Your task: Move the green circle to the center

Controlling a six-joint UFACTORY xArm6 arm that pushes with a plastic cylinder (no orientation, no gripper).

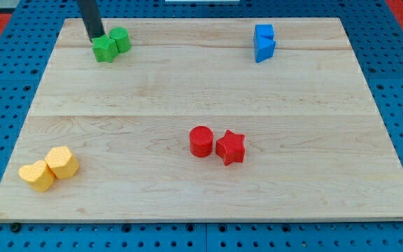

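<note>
The green circle (pixel 121 39) sits near the view's top left on the wooden board (pixel 201 91). A green star-like block (pixel 104 49) touches it on its left. My tip (pixel 95 37) stands at the top left edge of the green star-like block, just left of the green circle. The rod rises out of the view's top.
Two blue blocks (pixel 264 42) stand together at the top right. A red cylinder (pixel 201 141) and a red star (pixel 230 147) sit side by side below the middle. Two yellow blocks (pixel 49 168) lie at the bottom left. Blue pegboard surrounds the board.
</note>
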